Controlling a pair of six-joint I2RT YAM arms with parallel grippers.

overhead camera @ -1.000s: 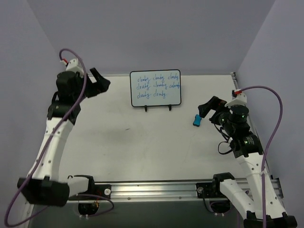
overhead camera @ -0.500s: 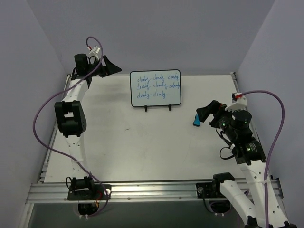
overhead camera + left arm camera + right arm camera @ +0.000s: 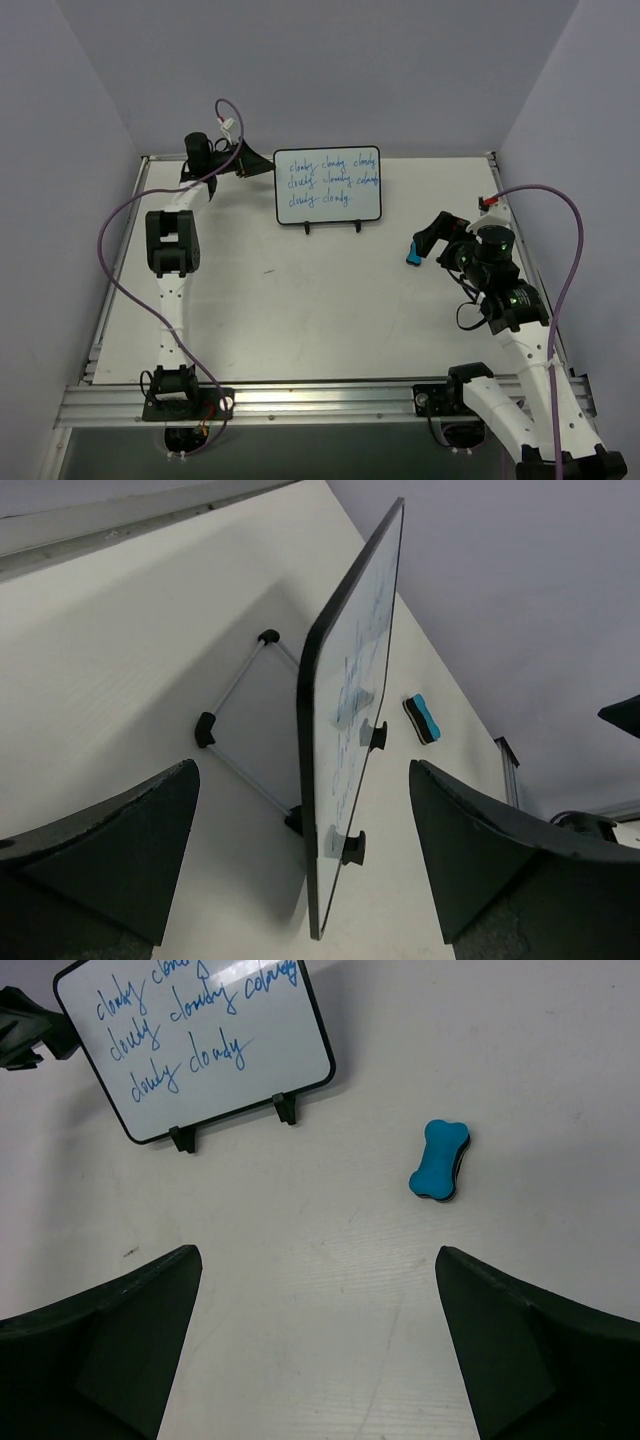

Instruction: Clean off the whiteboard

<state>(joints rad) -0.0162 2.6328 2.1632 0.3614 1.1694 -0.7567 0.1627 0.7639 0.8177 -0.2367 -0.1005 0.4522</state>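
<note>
The whiteboard (image 3: 328, 184) stands tilted on a wire easel (image 3: 332, 226) at the back middle of the table, with three lines of blue handwriting on it. My left gripper (image 3: 262, 162) is open just off the board's left edge. In the left wrist view (image 3: 300, 765) the whiteboard (image 3: 350, 700) shows edge-on between the spread fingers, untouched. A blue eraser (image 3: 411, 255) lies flat to the board's right. My right gripper (image 3: 425, 243) hovers open high above the table. Through the right wrist camera (image 3: 318, 1250) the eraser (image 3: 440, 1160) lies ahead and to the right, with the whiteboard (image 3: 195, 1045) beyond.
The easel's thin wire legs (image 3: 240, 695) reach out behind the board. A metal rail (image 3: 320, 400) runs along the near edge, and another rail (image 3: 495, 170) along the table's right side. Purple walls close in the back and both sides.
My left arm has stretched out and swung right from the far left corner to the whiteboard's left edge. The right gripper has shifted only slightly.
</note>
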